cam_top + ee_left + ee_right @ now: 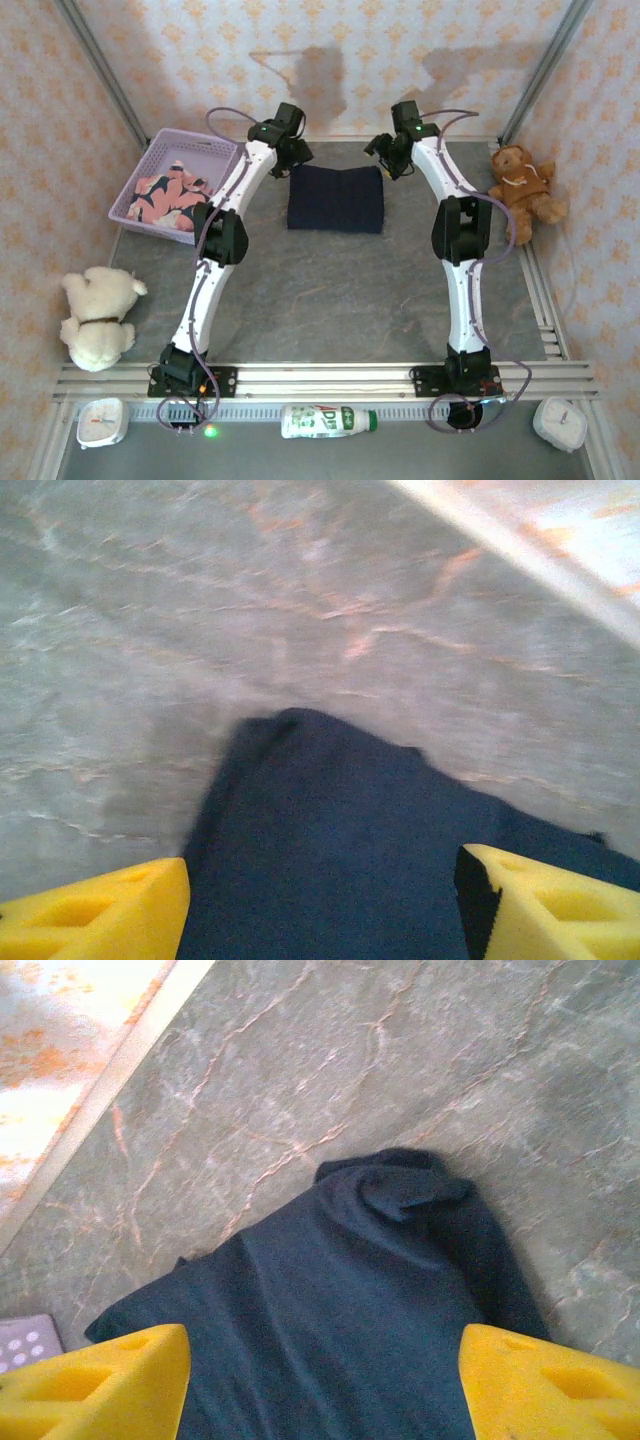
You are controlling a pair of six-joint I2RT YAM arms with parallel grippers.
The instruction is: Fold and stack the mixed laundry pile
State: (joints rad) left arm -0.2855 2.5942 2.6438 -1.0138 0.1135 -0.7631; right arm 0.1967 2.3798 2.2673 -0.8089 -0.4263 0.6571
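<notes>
Both the left gripper [320,905] and right gripper [322,1380] gape wide, navy garment [330,820] between their fingers [90,915] (lower centre).

Left wrist view blurred; navy garment [330,840] cut off at bottom edge, possibly folded.

Navy garment [336,198]: plain dark navy, no print.
Pink garment [168,196]: salmon-pink ground with a navy-and-white print.
Basket [195,143]: lavender lattice.
Surface [330,300]: grey stone pattern with pale veins, some tinted orange.
Left gripper [322,880] and right gripper [325,1360]: jaws bright yellow.
Left arm [205,290] and right arm [462,300]: white links, black joints.
Near-left teddy bear [98,318]: cream.
Far-right teddy bear [525,185]: brown.
Bottle [328,420]: white with green label.
Walls [300,30]: cream paper with a repeating orange motif.
</notes>
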